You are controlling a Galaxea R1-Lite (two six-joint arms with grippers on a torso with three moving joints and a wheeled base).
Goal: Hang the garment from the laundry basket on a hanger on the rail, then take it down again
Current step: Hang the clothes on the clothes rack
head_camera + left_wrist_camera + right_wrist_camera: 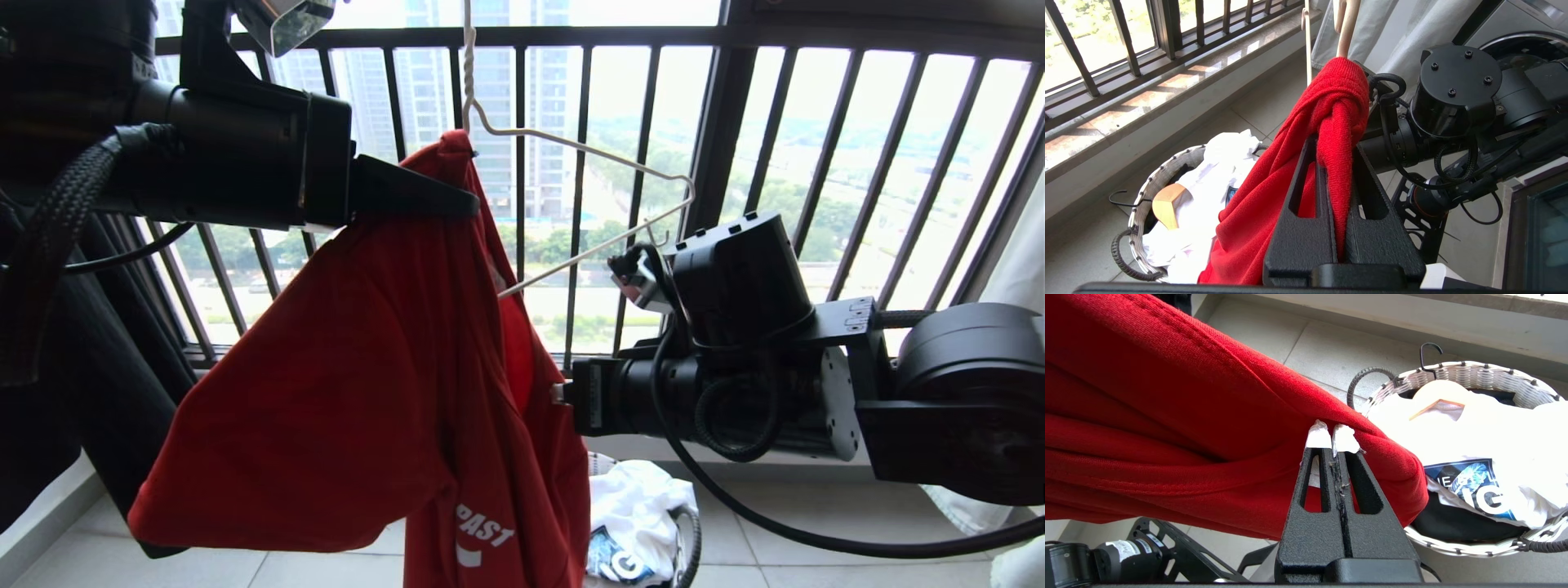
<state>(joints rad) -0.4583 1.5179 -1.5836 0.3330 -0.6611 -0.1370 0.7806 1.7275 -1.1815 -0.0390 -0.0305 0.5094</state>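
The red garment (343,392) hangs bunched from the left end of the thin wire hanger (571,148), whose twisted neck runs up out of the head view. The hanger's right end is bare. My left gripper (469,204) is shut on the garment's top fold (1339,94) beside the hanger neck. My right gripper (1332,435) is shut, its white-taped tips pinching the red cloth lower down; in the head view they show at the garment's right edge. The laundry basket (1470,373) stands on the floor below. The rail is out of view above.
The basket holds a white printed shirt (1494,428), dark cloth and a wooden hanger (1167,204). The dark barred window railing (735,122) is close behind the hanger. A black garment (106,367) hangs at the left, pale cloth (1020,269) at the right.
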